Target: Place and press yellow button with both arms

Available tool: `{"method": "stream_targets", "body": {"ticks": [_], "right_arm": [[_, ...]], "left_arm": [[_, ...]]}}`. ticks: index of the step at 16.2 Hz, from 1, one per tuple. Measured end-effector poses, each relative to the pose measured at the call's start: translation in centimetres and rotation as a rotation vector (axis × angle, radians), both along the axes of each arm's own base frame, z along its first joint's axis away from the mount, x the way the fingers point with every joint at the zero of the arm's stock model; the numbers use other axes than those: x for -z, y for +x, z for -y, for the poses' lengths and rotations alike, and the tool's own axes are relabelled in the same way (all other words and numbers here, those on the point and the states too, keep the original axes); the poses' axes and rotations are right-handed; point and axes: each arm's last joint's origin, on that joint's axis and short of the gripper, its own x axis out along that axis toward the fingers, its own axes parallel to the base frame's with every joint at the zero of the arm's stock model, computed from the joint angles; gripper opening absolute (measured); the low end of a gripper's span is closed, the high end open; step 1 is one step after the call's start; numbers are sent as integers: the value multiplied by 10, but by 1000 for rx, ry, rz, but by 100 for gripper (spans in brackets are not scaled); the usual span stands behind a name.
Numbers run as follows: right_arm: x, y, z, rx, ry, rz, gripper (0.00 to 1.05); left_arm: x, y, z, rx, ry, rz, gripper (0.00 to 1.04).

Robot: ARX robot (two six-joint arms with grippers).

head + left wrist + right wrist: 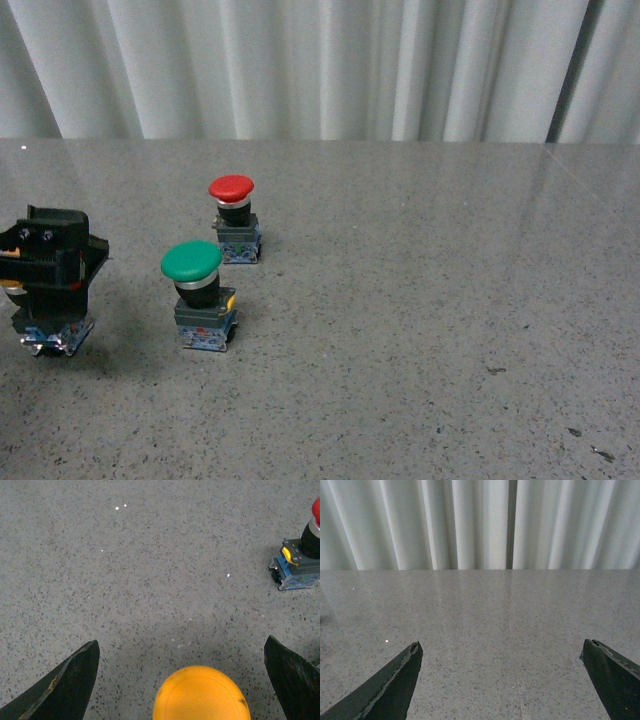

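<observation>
The yellow button's cap [201, 695] shows in the left wrist view, centred between the spread fingers of my left gripper [181, 641]. The fingers stand apart from the cap on both sides and do not touch it. In the front view my left gripper [50, 275] is at the far left of the table, low over the button, and only the button's blue-marked base [55, 335] shows beneath it. My right gripper [501, 642] is open and empty, over bare table and facing the curtain. It does not show in the front view.
A green-capped button [191, 262] stands upright to the right of my left gripper. A red-capped button [232, 188] stands behind it and also shows in the left wrist view [312, 535]. A grey speckled table [430, 300] and a white curtain [330, 60] lie behind.
</observation>
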Motion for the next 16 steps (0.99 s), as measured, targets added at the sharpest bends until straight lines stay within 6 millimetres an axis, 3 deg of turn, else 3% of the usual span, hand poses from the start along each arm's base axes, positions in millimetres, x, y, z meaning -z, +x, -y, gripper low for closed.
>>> {"method": "stream_targets", "body": {"ticks": [2, 7, 9, 11, 12, 14, 16], "right_arm": [[0, 0, 0, 0, 0, 0, 98], [0, 0, 0, 0, 0, 0, 98], [0, 0, 0, 0, 0, 0, 98], [0, 0, 0, 0, 0, 0, 98], [0, 0, 0, 0, 0, 0, 98], [0, 0, 0, 0, 0, 0, 98], [0, 0, 0, 0, 0, 0, 98]], "left_arm": [[5, -4, 3, 8, 4, -3, 98], [1, -9, 6, 5, 25, -15, 37], [-28, -13, 16, 32, 38, 48, 34], [-88, -7, 43, 96, 19, 221, 34], [-109, -3, 61, 136, 1, 275, 34], [-119, 9, 99, 203, -34, 285, 34], [-106, 24, 138, 233, -70, 226, 34]]}}
